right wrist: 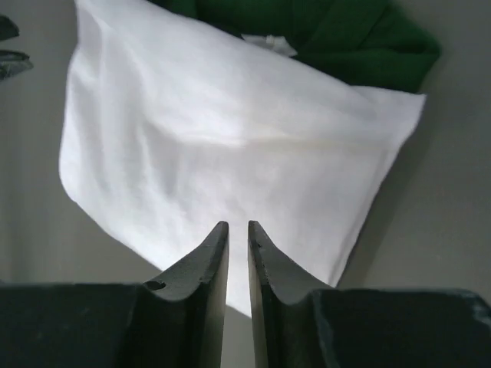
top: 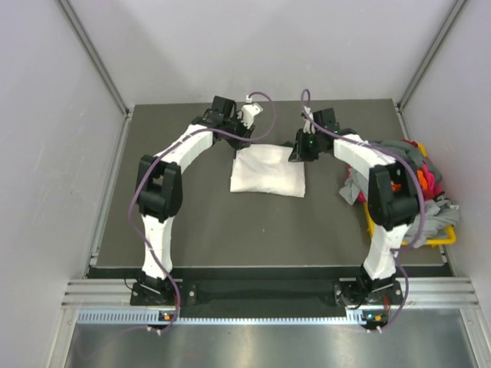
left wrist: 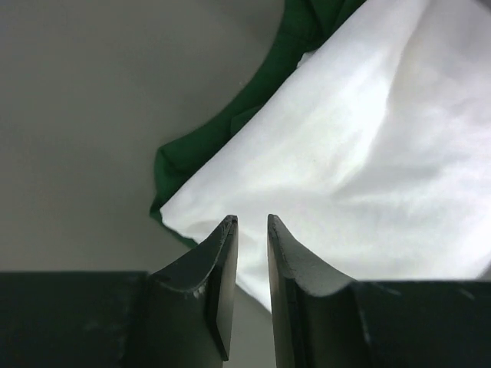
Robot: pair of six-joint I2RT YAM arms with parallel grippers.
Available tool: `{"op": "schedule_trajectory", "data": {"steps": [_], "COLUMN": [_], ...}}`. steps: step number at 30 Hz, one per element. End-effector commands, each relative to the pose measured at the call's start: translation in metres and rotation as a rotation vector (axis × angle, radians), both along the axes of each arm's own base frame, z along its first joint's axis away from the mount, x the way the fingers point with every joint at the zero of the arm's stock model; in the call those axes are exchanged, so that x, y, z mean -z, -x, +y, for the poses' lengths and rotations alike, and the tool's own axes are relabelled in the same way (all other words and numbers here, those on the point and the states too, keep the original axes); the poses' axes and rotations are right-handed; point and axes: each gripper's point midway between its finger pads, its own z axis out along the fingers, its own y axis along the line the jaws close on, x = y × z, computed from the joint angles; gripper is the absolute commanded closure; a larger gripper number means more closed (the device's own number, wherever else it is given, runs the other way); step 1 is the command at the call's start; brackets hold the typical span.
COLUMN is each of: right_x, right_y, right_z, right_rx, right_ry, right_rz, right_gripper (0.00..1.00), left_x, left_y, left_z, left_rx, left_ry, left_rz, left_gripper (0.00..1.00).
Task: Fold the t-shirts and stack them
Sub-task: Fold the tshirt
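Observation:
A white t-shirt (top: 268, 170) lies folded into a rectangle on the dark table, toward the back. A dark green t-shirt under it shows at the far edge in the left wrist view (left wrist: 230, 115) and the right wrist view (right wrist: 337, 38). My left gripper (top: 238, 144) hovers at the shirt's far left corner. Its jaws (left wrist: 252, 221) stand a narrow gap apart with nothing between them, above the white cloth (left wrist: 360, 153). My right gripper (top: 299, 152) hovers at the far right corner. Its jaws (right wrist: 237, 225) also stand slightly apart and empty over the cloth (right wrist: 215, 138).
A heap of other t-shirts (top: 399, 165), grey, orange, red and pink, spills over a yellow plastic bin (top: 430, 241) at the right edge of the table. Pale walls enclose the table on the left, back and right.

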Motion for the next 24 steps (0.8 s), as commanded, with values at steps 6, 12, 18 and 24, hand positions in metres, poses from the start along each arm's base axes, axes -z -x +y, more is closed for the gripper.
{"op": "schedule_trajectory", "data": {"steps": [6,12,18,24], "right_x": [0.027,0.045,0.058,0.019], "right_y": [-0.067,-0.108,-0.13,-0.147], "right_z": [0.015,0.012,0.0,-0.029], "right_rx": [0.033,0.131,0.21,0.278], "right_ry": [-0.05,-0.078,-0.078,-0.039], "right_rz": [0.009,0.0,0.0,-0.068], "right_gripper": [0.86,0.85,0.83,0.62], "left_x": [0.04,0.043,0.054,-0.008], "left_y": [-0.035,-0.083,-0.107,-0.122], "left_z": [-0.01,0.003,0.023,0.055], "left_rx": [-0.059,-0.228,-0.345,-0.434], "left_ry": [0.025,0.029,-0.014,0.045], "left_rz": [0.043,-0.038,-0.07,-0.128], "left_gripper": [0.73,0.73,0.72,0.67]}}
